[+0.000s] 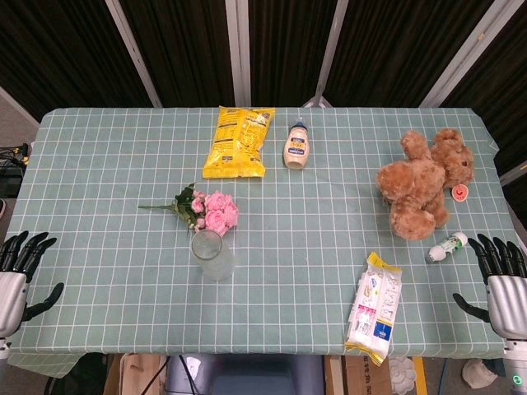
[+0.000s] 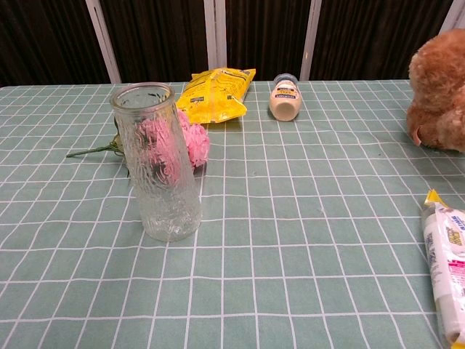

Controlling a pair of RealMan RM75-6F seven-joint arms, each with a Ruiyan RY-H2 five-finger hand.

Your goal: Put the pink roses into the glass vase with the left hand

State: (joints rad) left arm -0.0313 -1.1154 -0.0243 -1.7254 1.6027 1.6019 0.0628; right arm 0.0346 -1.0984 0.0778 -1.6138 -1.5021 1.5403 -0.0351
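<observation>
A bunch of pink roses (image 1: 212, 211) lies flat on the checked tablecloth, its green stem pointing left; in the chest view the pink roses (image 2: 195, 142) show partly behind the glass. The clear glass vase (image 1: 212, 254) stands upright and empty just in front of them, close to the camera as the glass vase (image 2: 158, 164) in the chest view. My left hand (image 1: 20, 276) hovers at the table's front left corner, fingers spread, holding nothing. My right hand (image 1: 502, 284) is at the front right corner, also spread and empty. Neither hand shows in the chest view.
A yellow snack bag (image 1: 237, 141) and a squeeze bottle (image 1: 296, 146) lie at the back. A brown teddy bear (image 1: 422, 183) sits at the right, with a small white bottle (image 1: 447, 247) in front of it. A wet-wipes pack (image 1: 375, 308) lies near the front edge.
</observation>
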